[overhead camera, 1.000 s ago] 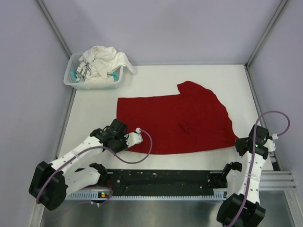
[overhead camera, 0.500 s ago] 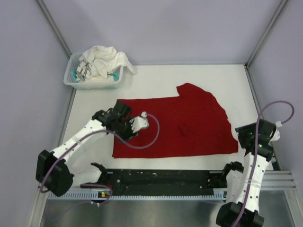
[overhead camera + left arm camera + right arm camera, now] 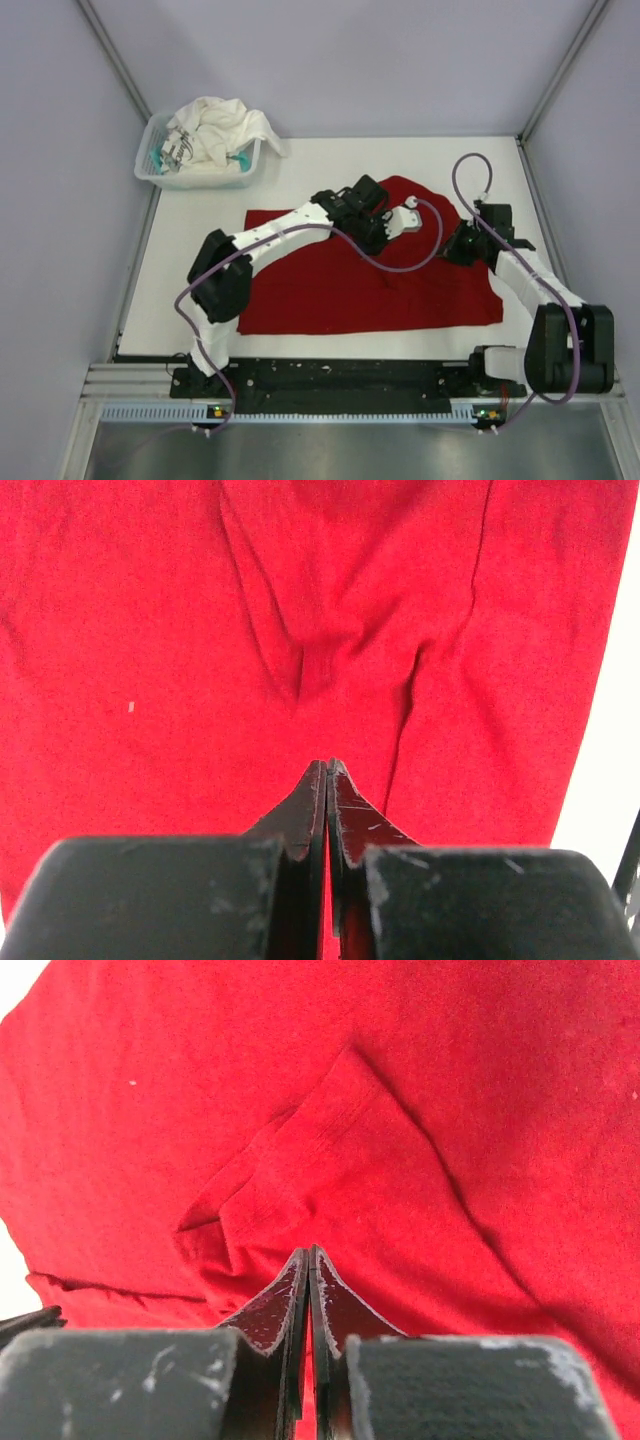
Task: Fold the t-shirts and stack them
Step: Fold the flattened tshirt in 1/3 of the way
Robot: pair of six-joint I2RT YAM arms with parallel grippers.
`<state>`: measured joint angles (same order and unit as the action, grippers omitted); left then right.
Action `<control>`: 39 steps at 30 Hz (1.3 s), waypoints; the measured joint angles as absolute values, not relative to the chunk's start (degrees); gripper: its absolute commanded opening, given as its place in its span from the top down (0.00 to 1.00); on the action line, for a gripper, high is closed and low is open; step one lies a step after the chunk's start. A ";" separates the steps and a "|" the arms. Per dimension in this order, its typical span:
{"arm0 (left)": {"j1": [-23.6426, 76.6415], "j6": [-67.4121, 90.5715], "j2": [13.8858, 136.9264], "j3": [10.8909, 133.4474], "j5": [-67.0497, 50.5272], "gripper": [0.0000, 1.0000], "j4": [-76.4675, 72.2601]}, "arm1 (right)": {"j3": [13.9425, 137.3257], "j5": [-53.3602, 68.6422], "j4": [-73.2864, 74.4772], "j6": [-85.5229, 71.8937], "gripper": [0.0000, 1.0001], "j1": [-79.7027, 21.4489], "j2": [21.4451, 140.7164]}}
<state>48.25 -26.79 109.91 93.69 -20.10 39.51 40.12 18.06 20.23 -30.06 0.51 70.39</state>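
Observation:
The deep red t-shirt (image 3: 330,285) lies spread flat on the white table. My left gripper (image 3: 380,232) is shut and reaches over the shirt's upper middle. In the left wrist view its closed tips (image 3: 328,766) sit well above wrinkled red cloth (image 3: 150,630), with nothing between them. My right gripper (image 3: 455,250) is shut over the shirt's right part. In the right wrist view its closed tips (image 3: 308,1252) point at a folded sleeve (image 3: 300,1160) on the red cloth. The white t-shirt (image 3: 218,128) lies bunched in the basket.
The small white slatted basket (image 3: 160,172) stands at the far left corner of the table (image 3: 330,165). Grey walls and metal frame posts enclose the table. The black base rail (image 3: 340,375) runs along the near edge.
Both arms swung from the near edge out over the shirt: the left one far and to the right, the right one forward and left. The shirt's lower left corner now lies flatter.

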 measured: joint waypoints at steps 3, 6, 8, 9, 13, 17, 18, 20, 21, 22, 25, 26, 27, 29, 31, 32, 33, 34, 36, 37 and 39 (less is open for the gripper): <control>49.39 -23.62 115.72 98.76 -21.56 1.00 37.65 | 40.14 18.31 17.30 -29.61 1.00 0.51 75.92; 50.00 -21.69 119.48 100.29 -22.17 1.00 35.97 | 40.16 16.64 16.49 -29.61 1.00 0.51 79.83; 50.15 -20.78 121.67 100.31 -22.35 1.00 35.79 | 40.14 14.35 16.78 -29.76 1.00 0.51 81.03; 50.17 -20.58 122.87 100.31 -22.44 1.00 35.75 | 40.12 13.15 16.99 -29.87 1.00 0.51 81.30; 50.17 -20.29 127.07 100.29 -20.58 1.00 36.03 | 39.18 10.24 17.06 -30.35 1.00 1.13 81.67; 50.15 -20.80 127.90 100.66 -16.36 1.00 35.75 | 38.26 9.96 17.12 -31.11 1.00 2.57 82.21; 50.33 -20.97 127.90 100.64 -14.94 1.00 35.46 | 38.22 10.15 17.10 -31.20 1.00 2.87 82.21; 50.63 -21.15 127.79 100.47 -12.58 1.00 34.57 | 37.91 10.66 16.82 -31.29 1.00 3.44 82.21; 50.76 -21.26 127.63 100.16 -11.14 1.00 33.87 | 37.80 11.14 16.78 -31.31 1.00 3.90 82.17; 50.81 -21.34 127.50 100.01 -10.26 1.00 33.50 | 37.67 11.64 16.67 -31.35 1.00 4.40 82.15; 50.83 -21.65 127.22 99.79 -7.49 0.89 32.84 | 37.47 12.32 16.67 -31.53 1.00 5.32 82.02; 50.78 -22.00 126.98 99.57 -6.81 0.84 32.84 | 37.47 12.25 16.84 -31.51 1.00 5.45 81.84; 50.72 -22.35 126.58 99.20 -6.48 0.79 32.95 | 37.45 11.99 17.19 -31.48 1.00 5.61 81.62; 50.50 -23.18 125.38 98.28 -6.66 0.69 33.87 | 37.45 11.27 18.20 -31.11 1.00 6.09 80.99; 50.39 -24.10 123.87 97.67 -7.81 0.65 35.51 | 37.47 10.81 19.92 -30.44 1.00 6.44 80.01; 50.35 -24.49 122.87 97.49 -8.47 0.64 36.53 | 37.50 10.79 21.08 -29.95 1.00 6.55 79.22; 50.28 -24.93 121.58 97.25 -9.19 0.63 37.47 | 37.63 10.79 22.17 -29.52 1.00 6.55 78.43; 50.22 -25.39 120.09 96.99 -9.65 0.60 38.37 | 38.04 10.52 24.08 -29.08 0.95 6.44 77.30; 50.24 -26.13 116.53 96.05 -10.11 0.53 39.64 | 39.77 9.41 28.08 -28.47 0.59 6.11 74.32; 50.24 -26.89 113.97 94.76 -10.28 0.50 39.90 | 41.01 8.73 29.91 -28.32 0.37 6.00 72.42; 50.22 -28.91 107.11 89.82 -10.52 0.44 40.38 | 43.03 7.27 32.14 -28.42 0.14 6.02 68.55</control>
<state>50.22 -28.91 107.11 89.82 -10.52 40.38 43.03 7.27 32.14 -28.42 6.02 68.55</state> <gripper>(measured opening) 0.487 0.514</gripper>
